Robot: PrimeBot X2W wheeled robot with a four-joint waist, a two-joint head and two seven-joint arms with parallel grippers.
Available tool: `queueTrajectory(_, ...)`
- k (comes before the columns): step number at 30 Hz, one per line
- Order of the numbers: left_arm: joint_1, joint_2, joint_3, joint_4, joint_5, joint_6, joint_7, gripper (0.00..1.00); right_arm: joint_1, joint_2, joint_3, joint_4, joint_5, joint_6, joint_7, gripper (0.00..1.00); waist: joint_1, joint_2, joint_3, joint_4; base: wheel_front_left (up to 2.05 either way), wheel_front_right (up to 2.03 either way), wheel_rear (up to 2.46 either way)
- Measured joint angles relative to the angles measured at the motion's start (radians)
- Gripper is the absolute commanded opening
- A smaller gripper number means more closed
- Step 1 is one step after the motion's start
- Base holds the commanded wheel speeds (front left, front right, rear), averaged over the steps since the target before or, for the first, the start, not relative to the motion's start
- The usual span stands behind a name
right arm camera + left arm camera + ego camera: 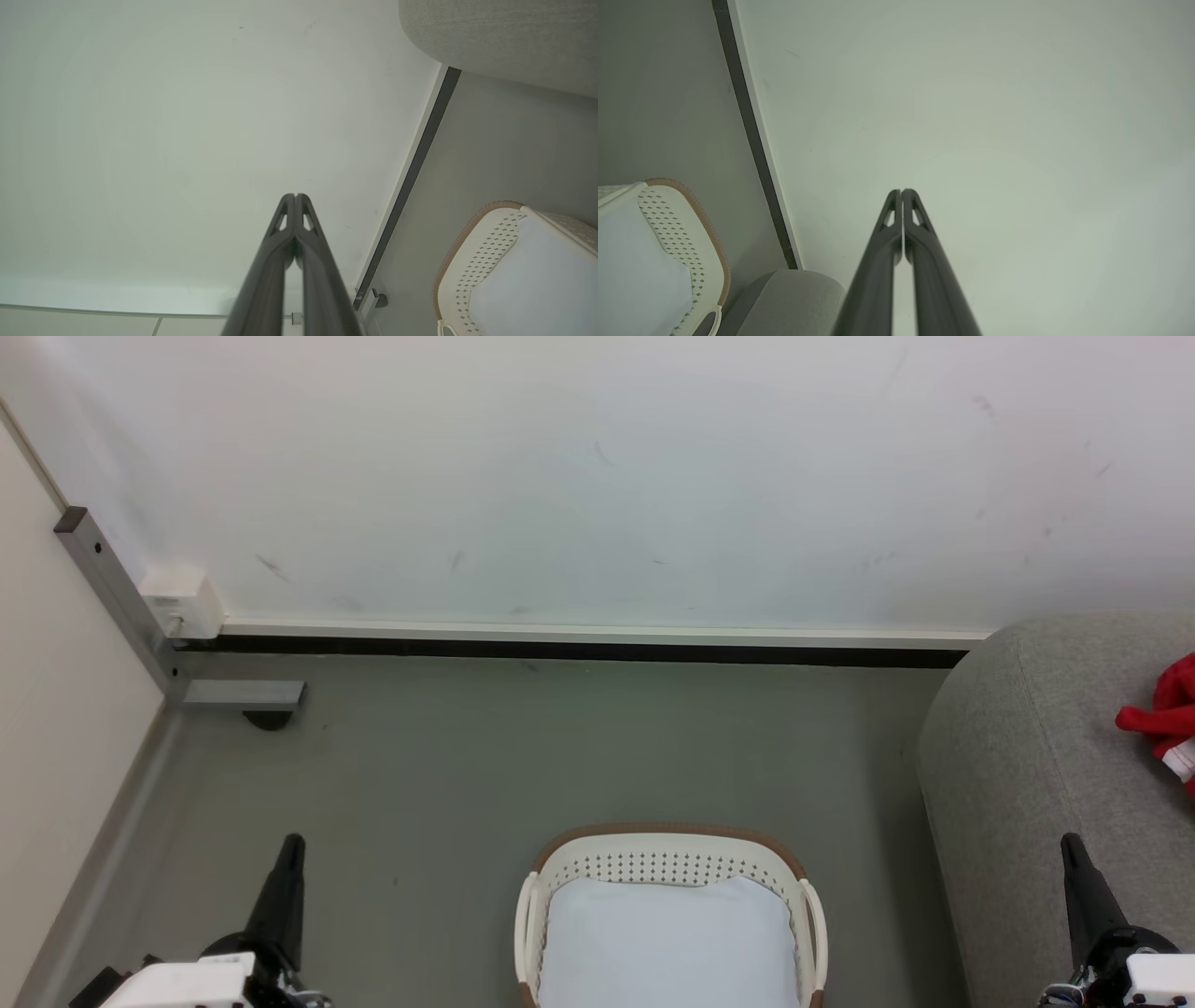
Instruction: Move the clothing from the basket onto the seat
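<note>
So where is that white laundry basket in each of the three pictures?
Head view: the laundry basket is at the bottom middle, cut off by the lower edge.
Left wrist view: the basket is in the lower left corner.
Right wrist view: the basket is in the lower right corner.
Shared landmark: the dark skirting strip at the foot of the wall runs beyond the basket in all three.

There is one basket [667, 833], one seat [1027, 756] and one bunch of red clothing [1162, 714]; how many garments it holds cannot be told. Two grippers are in view, the left gripper [901, 192] and the right gripper [295, 196], each with two dark fingers [880, 261]. One white box [182, 597] and one grey metal post [103, 569] stand by the wall [597, 476].
</note>
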Motion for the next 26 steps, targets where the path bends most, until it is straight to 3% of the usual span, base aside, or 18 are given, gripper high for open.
queueTrajectory(26, 0.000, 0.000, 0.000, 0.000, 0.000, 0.000, 0.000, 0.00, 0.000, 0.000, 0.000, 0.000, 0.000, 0.000, 0.000, 0.00, 0.0000, 0.0000, 0.000, 0.000, 0.00, 0.00, 0.00)
